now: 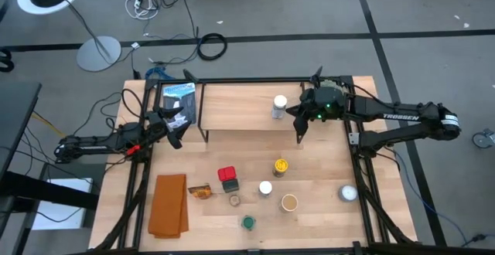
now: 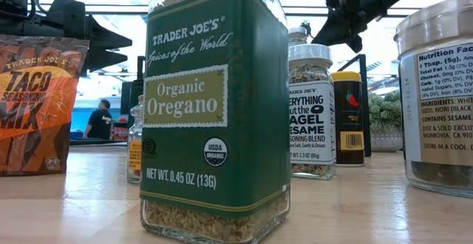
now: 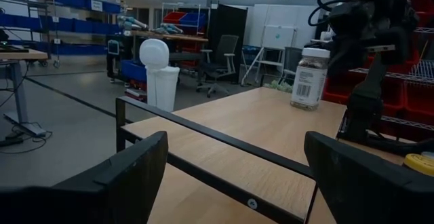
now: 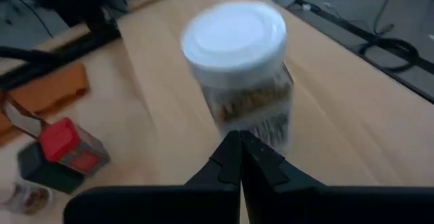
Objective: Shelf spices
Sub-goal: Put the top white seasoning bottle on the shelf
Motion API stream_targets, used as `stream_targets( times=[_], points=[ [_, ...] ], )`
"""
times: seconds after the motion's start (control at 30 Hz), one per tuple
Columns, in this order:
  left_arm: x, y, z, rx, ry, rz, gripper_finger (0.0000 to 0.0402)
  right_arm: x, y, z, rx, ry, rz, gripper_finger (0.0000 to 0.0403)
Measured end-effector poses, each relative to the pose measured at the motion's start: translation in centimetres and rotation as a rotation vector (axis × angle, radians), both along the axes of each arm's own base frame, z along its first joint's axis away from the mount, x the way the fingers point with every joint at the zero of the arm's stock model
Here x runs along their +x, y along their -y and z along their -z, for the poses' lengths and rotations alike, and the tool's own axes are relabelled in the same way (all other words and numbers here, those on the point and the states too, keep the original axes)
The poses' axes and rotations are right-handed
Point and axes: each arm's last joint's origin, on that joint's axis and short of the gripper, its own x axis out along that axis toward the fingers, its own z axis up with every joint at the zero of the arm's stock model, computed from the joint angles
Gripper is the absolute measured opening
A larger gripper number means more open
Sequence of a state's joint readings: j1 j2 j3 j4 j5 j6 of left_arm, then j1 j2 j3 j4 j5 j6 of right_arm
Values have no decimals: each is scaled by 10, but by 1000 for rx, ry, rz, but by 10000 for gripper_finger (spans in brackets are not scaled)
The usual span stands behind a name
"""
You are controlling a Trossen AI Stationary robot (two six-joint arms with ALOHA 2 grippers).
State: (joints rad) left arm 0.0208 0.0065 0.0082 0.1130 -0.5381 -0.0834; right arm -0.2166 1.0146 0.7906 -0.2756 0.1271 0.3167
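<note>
Standing upright on the low light-wood shelf (image 1: 247, 116), toward its right end, the white-capped clear spice jar (image 1: 279, 106) looks light, rigid and smooth; grip its straight sides below the cap. The right gripper (image 1: 300, 135) hovers just beside it, fingers together, empty; the left gripper (image 1: 175, 131) waits at 9 o'clock, fingers apart.

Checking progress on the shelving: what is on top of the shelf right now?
One white-capped jar stands on the shelf, with the right claw, shut, beside it. The rest of the board looks bare from above, though the right arm hides its far right end.
</note>
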Motion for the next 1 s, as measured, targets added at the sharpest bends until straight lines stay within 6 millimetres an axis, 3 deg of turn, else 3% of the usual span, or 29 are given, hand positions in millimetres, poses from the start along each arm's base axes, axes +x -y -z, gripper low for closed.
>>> stream_targets(
  times=[0.37,0.67,1.0],
  points=[
    [0,0,0,0,0,0,351,29,-2,9,-16,59,-21,0],
    [0,0,0,0,0,0,351,19,-16,-6,-50,98,-32,0],
    [0,0,0,0,0,0,351,12,-25,3,-98,-41,-45,0]
  ],
)
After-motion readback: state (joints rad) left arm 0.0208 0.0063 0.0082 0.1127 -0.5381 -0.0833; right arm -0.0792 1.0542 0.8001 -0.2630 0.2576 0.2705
